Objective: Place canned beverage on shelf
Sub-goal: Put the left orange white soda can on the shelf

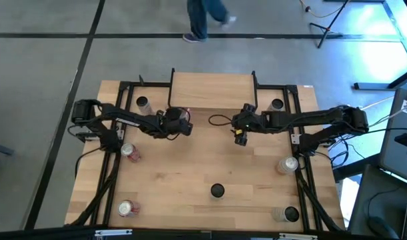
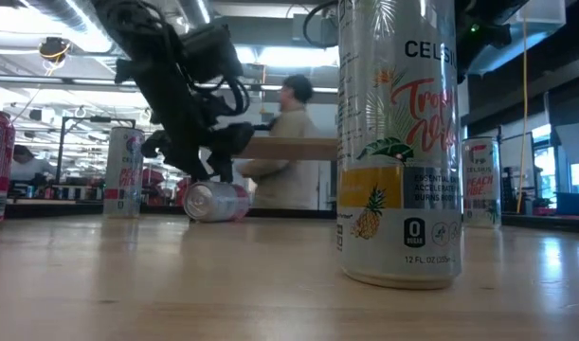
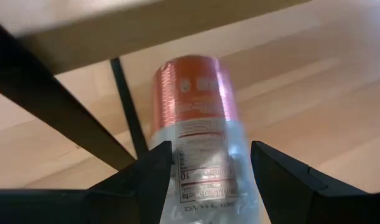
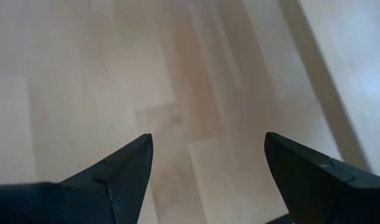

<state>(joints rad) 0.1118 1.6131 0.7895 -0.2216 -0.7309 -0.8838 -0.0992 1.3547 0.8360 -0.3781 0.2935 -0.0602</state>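
The left gripper (image 3: 205, 163) is seen part open at a red-and-silver can (image 3: 199, 118); in the left wrist view its two dark fingers (image 3: 153, 168) show at the can's sides, with the can's red end projecting forward past them. In the high view this gripper (image 1: 182, 124) is placed at the front left corner of the shelf (image 1: 213, 89), beside one of the thin black legs (image 3: 129, 106), and the can is below the level of the light wooden top board. The can is lying on its side; in the low view it (image 2: 216, 201) is seen horizontal just at the tabletop, though whether it touches the wood cannot be told.

The right gripper (image 4: 205, 165) is held spread wide, nothing between its fingers, only bare tabletop (image 4: 115, 81) being seen past them. In the high view it (image 1: 240, 134) is positioned just in front of the shelf's right half.

The shelf's top board is bare of cans. Other cans are scattered on the table (image 1: 190, 173): one standing dark-topped can (image 1: 217, 191) near the front middle, and two standing red cans (image 1: 130, 152) on the left side.
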